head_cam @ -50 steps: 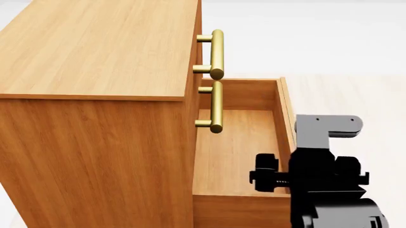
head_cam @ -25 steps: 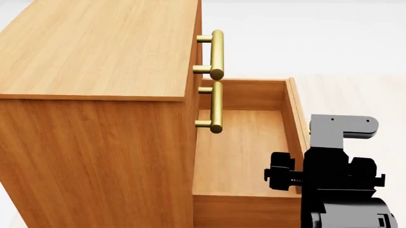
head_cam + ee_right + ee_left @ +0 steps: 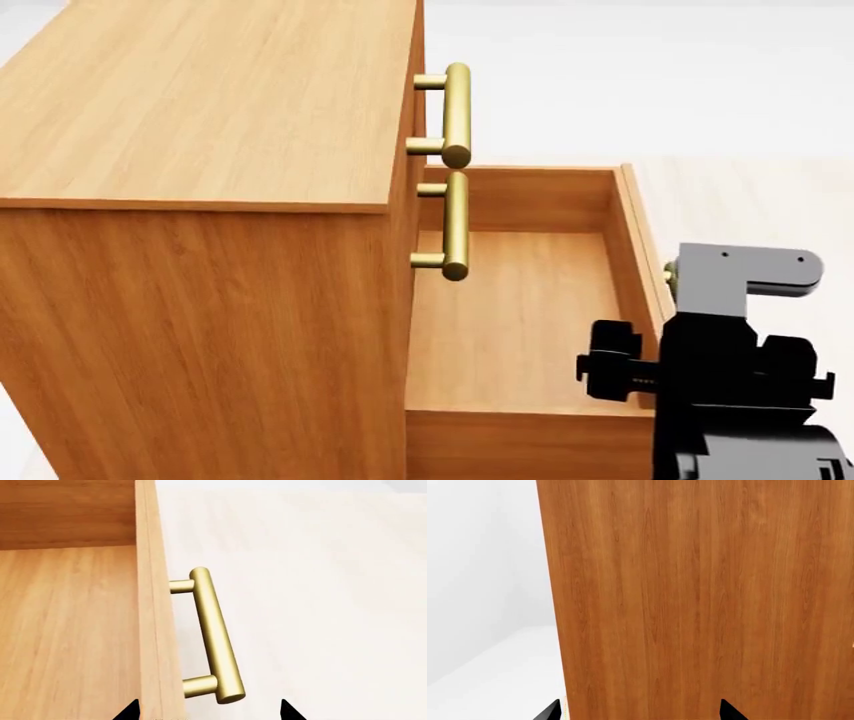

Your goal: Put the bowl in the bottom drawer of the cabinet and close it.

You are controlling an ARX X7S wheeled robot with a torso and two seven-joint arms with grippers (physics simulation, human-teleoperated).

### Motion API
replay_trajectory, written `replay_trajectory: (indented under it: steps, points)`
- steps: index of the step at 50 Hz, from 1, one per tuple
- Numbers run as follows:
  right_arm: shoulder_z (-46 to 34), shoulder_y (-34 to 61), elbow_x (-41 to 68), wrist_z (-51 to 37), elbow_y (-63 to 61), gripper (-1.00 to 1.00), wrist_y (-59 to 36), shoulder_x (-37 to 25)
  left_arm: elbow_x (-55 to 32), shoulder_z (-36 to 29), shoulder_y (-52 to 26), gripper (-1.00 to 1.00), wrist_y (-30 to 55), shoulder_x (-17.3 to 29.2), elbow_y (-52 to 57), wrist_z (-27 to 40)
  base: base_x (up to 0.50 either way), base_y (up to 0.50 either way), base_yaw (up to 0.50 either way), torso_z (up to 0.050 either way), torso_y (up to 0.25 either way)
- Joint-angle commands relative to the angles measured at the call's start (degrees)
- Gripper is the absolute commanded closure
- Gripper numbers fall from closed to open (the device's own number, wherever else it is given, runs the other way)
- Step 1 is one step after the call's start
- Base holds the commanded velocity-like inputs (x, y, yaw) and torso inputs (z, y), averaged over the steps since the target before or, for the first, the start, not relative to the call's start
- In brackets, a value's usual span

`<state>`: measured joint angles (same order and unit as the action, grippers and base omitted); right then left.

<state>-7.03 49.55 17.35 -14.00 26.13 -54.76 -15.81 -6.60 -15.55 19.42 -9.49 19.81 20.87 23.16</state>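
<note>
Your right gripper (image 3: 208, 711), spread wide, straddles the handle (image 3: 212, 639) on the open drawer's (image 3: 514, 310) front edge; left gripper (image 3: 639, 712) wide.

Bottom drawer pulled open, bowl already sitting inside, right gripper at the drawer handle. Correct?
Not quite. The bottom drawer is open and the right gripper is at its handle, but there is no bowl inside: the head view shows only bare wood. No bowl appears in any view.

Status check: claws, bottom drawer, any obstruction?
Right claw open, astride the brass handle. Left claw open, facing the cabinet side. Bottom drawer open, empty; bowl out of view. No obstruction.
</note>
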Motion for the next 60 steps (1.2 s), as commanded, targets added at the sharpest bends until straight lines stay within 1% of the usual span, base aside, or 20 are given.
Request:
replay_trajectory:
  steps: [1, 37, 39, 41, 43, 49, 60]
  points:
    - [0.1, -1.7, -0.3, -0.3, 1.2, -1.00, 0.1, -1.1, -0.3, -0.1, 0.1, -1.00, -0.2, 0.2, 0.0, 0.1, 0.00, 0.00, 0.00, 0.000, 0.000]
    - [0.4, -2.0, -1.3, -0.7, 3.9, -1.00, 3.2, -3.7, -1.0, -0.4, -0.3, -1.00, -0.2, 0.7, -0.3, 0.6, 0.00, 0.00, 0.00, -0.001, 0.000]
    - [0.0, -2.6, -1.5, -0.8, 2.6, -1.00, 3.7, -3.8, -1.0, -0.5, -0.2, -1.00, -0.3, 0.7, -0.2, 0.7, 0.00, 0.00, 0.00, -0.005, 0.000]
    - [0.0, -3.6, -1.5, -0.3, 1.1, -1.00, 6.2, -3.9, -1.1, -0.5, -0.2, -1.00, -0.2, 0.8, -0.1, 0.7, 0.00, 0.00, 0.00, 0.000, 0.000]
    - [-1.9, -7.2, -2.5, 1.9, -4.8, -1.00, 13.5, -4.9, -1.0, -0.5, -0.2, -1.00, -0.5, 0.8, -0.3, 0.7, 0.00, 0.00, 0.00, 0.000, 0.000]
    - [-1.9, -8.7, -1.4, 3.8, -9.0, -1.00, 14.2, -5.8, -1.0, -0.6, -0.3, -1.00, -0.4, 0.8, -0.3, 0.8, 0.00, 0.00, 0.00, 0.000, 0.000]
    - [-1.0, -9.8, -0.2, 4.8, -12.7, -1.00, 15.6, -6.6, -1.3, -0.9, -0.3, -1.00, -0.3, 1.1, -0.3, 0.8, 0.00, 0.00, 0.00, 0.000, 0.000]
